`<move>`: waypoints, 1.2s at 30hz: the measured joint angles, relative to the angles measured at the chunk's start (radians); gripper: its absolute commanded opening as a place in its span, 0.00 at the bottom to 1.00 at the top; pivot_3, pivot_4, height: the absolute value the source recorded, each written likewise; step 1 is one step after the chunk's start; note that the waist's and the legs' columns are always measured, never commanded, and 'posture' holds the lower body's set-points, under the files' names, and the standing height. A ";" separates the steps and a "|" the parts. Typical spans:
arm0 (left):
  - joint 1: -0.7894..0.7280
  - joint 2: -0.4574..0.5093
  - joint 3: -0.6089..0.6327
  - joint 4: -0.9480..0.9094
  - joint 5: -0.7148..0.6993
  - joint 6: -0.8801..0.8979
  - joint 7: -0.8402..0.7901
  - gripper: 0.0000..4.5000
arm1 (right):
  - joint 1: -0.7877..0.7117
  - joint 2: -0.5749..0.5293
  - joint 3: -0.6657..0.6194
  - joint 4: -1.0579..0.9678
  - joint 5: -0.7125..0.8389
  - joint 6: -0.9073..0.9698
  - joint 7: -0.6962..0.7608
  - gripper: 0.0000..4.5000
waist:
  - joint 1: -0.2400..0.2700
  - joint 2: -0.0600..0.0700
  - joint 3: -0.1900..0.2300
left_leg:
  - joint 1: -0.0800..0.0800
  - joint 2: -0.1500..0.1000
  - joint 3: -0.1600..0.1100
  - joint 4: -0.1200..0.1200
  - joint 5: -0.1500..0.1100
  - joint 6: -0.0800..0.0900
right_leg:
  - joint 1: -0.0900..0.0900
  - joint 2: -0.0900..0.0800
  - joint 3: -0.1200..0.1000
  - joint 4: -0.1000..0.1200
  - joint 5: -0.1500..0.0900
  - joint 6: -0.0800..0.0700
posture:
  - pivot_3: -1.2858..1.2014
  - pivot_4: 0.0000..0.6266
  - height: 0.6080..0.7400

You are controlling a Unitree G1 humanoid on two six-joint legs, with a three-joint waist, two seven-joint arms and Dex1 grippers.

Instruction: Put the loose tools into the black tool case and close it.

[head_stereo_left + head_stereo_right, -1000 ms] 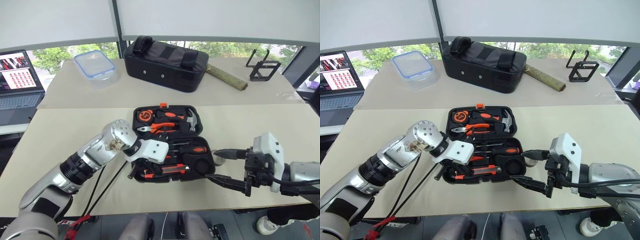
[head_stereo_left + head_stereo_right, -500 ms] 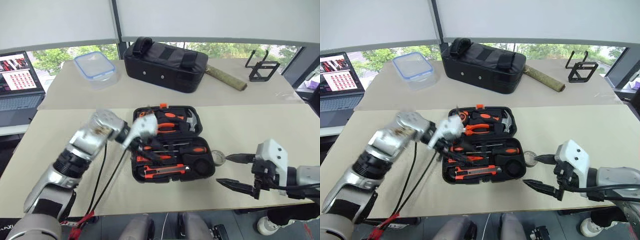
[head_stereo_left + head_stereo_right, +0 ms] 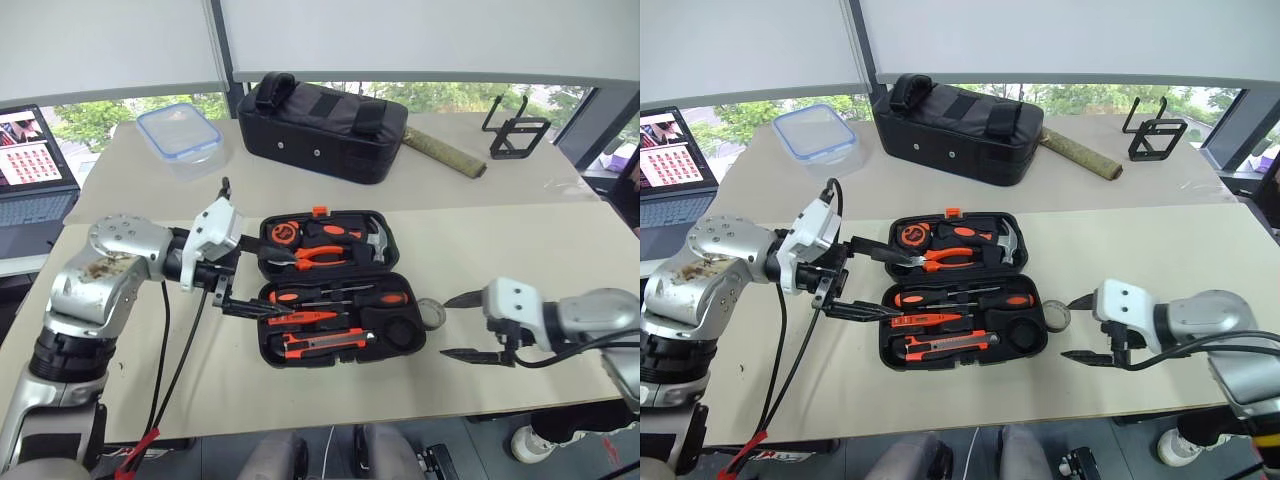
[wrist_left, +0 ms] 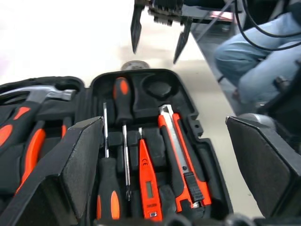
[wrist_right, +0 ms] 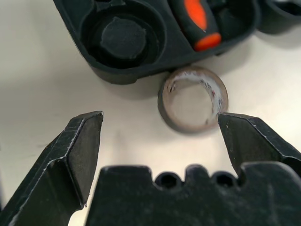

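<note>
The black tool case [image 3: 420,336] lies open at the table's middle. Its near half holds three screwdrivers [image 3: 385,297] and the utility knife [image 3: 325,343]; its round slot [image 3: 388,328] is empty. The left wrist view shows the same screwdrivers [image 4: 121,96] and knife [image 4: 181,160]. The small tape roll [image 3: 432,314] lies on the table just right of the case. My right gripper [image 3: 443,325] is open and low beside it, and the roll [image 5: 193,98] lies just ahead of its fingers. My left gripper [image 3: 275,287] is open, hovering over the case's left edge, holding nothing.
The case's far half holds pliers [image 3: 315,257], a hammer [image 3: 375,240] and a tape measure [image 3: 287,232]. A black fabric bag [image 3: 320,125], a clear lidded box [image 3: 178,130], a rolled mat [image 3: 443,152] and a black stand [image 3: 515,125] sit at the back. A laptop [image 3: 35,165] stands far left.
My left gripper has risen out of the case's near half, swung left and opened. My right gripper has dropped toward the table and now sits closer to the tape roll.
</note>
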 measured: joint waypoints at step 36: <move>0.050 0.040 -0.017 -0.078 -0.024 -0.024 0.083 1.00 | -0.137 -0.003 0.151 -0.296 0.060 0.305 0.037 0.46 | -0.002 0.001 0.000 | -0.008 0.000 -0.002 0.001 0.000 -0.001 | -0.007 0.000 -0.001 0.000 0.001 -0.002 | 0.52 0.24 0.80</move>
